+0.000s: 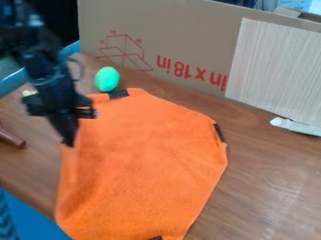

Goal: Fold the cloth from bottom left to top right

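Our soft orange fabric cloth [144, 164] lies unfolded toward six o'clock; at its ten-o'clock edge, we cannot tell whether our black two-finger gripper [68, 142] pinches anything. We're likely at grasping; next we need the ten-o'clock edge secured, then carried toward the right.

Black claw [67, 139] hanging at the left edge of an orange cloth [144, 159].
The cloth is spreading over the brown wooden tabletop [263, 173], dark patches marking its top, right and bottom edges. A green egg-shaped object [107, 78] is sitting just beyond its top edge; a brown rod-like piece [11, 138] is lying at the far left. Behind, a cardboard box [182, 28] is standing with a pale wood-grain panel [276, 70] against it, a white strip [296, 126] lying near the panel's foot.
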`<state>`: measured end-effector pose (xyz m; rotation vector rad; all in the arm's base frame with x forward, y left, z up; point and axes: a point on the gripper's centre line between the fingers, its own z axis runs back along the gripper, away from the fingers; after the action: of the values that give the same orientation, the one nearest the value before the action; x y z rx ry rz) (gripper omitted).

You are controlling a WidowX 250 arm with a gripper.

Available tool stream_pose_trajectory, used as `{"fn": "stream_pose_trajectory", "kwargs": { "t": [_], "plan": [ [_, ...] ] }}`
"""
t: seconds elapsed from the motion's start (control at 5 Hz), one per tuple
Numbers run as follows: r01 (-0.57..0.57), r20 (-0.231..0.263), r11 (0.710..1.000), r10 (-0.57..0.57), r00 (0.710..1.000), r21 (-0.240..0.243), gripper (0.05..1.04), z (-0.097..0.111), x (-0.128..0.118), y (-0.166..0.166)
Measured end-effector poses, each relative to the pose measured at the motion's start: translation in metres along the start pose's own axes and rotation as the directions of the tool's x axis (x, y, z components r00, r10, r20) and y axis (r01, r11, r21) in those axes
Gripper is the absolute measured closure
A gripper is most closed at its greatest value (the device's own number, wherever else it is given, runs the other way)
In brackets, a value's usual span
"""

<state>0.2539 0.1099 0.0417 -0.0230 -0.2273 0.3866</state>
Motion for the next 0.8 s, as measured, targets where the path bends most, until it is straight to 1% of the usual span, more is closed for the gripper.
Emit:
{"fn": "stream_pose_trajectory", "kwargs": {
  "t": [0.2,0.4,0.6,0.8],
  "plan": [
    [0.005,-0.032,1.000,-0.004,0.999,0.026,1.031,-0.016,0.014,-0.043],
    [-0.018,-0.043,0.999,0.019,0.999,0.035,1.031,-0.020,0.027,-0.070],
    [-0.019,-0.038,1.000,0.020,0.999,0.015,1.032,-0.016,0.040,-0.113],
    [-0.036,-0.029,0.999,0.036,0.999,0.004,1.032,-0.012,0.049,-0.146]
  ]
}}
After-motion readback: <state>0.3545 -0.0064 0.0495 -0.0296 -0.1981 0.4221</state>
